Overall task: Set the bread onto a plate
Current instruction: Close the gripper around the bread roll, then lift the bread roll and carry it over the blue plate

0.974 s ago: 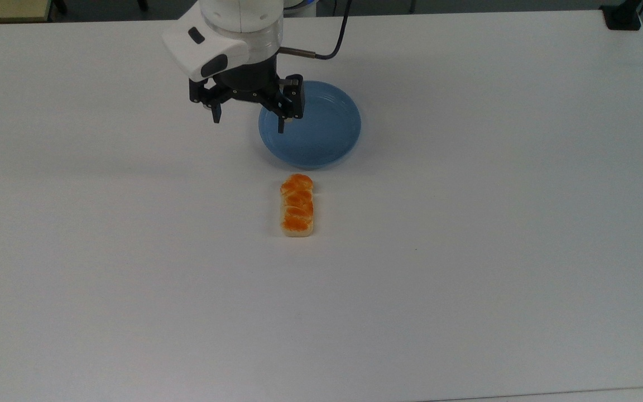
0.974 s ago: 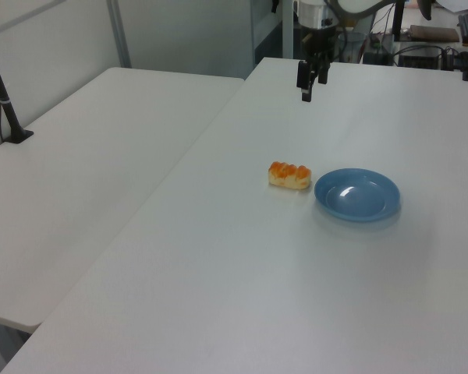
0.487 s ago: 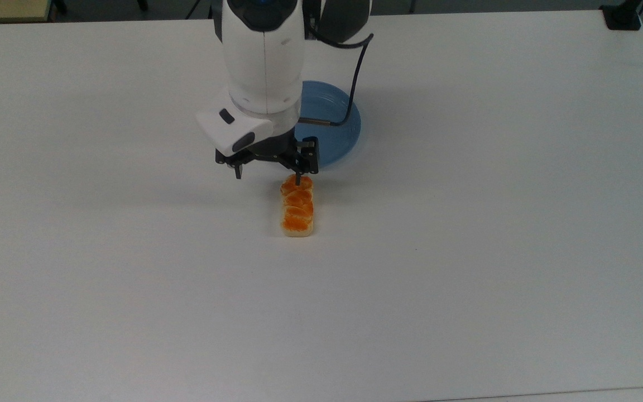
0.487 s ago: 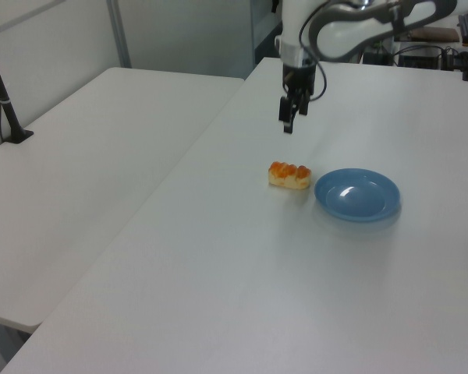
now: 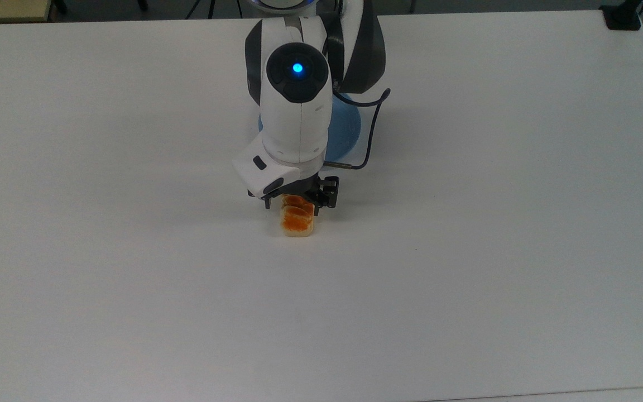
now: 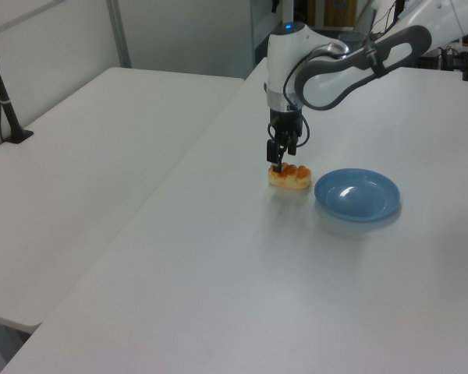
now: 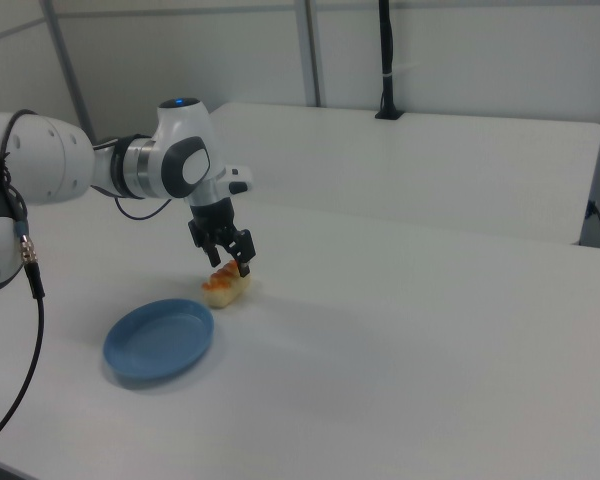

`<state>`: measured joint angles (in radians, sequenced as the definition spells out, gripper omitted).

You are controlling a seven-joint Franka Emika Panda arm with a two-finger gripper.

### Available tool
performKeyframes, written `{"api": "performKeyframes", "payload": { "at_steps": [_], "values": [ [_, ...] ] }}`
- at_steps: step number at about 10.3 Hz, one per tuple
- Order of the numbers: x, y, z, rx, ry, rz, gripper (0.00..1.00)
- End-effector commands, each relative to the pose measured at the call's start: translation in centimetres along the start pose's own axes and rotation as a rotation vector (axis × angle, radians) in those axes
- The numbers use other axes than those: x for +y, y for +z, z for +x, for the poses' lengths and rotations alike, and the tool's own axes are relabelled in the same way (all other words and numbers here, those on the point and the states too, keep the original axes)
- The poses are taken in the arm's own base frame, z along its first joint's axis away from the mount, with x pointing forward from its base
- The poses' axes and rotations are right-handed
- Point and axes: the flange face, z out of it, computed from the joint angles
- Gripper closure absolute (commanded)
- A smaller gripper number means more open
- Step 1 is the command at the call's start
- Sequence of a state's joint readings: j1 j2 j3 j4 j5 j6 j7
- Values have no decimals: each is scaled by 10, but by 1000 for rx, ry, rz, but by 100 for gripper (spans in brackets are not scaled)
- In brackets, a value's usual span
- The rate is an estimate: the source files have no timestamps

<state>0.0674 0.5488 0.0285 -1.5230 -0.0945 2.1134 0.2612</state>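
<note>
The bread [image 5: 298, 222] lies flat on the white table, its glossy orange top up; its far end is hidden under my hand in the top view. My gripper [image 5: 298, 205] hangs just over that loaf, open, one finger on each long side and nothing held. The left view puts the gripper [image 6: 278, 162] over the left end of the bread [image 6: 290, 178]. In the right view the gripper [image 7: 230, 264] hovers right above the bread [image 7: 226, 288]. The blue plate [image 6: 357, 195] sits empty beside the loaf; the arm covers most of the plate [image 5: 348, 131] in the top view, and the plate [image 7: 160, 340] is plain in the right view.
The white table [image 5: 494, 251] spreads wide around the loaf. A second white table [image 6: 86, 156] adjoins it on the left view's left, with a black post [image 6: 4, 101] on it. A dark cable [image 5: 370, 139] loops off the wrist above the plate.
The arm has travelled from beside the plate to over the bread and come down. Its fingers stayed open. Bread and plate have not moved.
</note>
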Motion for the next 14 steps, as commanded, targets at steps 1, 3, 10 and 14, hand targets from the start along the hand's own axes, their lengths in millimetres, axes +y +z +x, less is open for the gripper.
{"api": "performKeyframes", "payload": {
  "at_steps": [1,3,10,14],
  "values": [
    [-6,17,-7,-15,2,-2,16],
    [-6,30,-15,-48,-5,-8,22],
    [10,-30,-78,-44,40,20,56],
    [20,-38,-172,52,-36,42,55]
  ]
}}
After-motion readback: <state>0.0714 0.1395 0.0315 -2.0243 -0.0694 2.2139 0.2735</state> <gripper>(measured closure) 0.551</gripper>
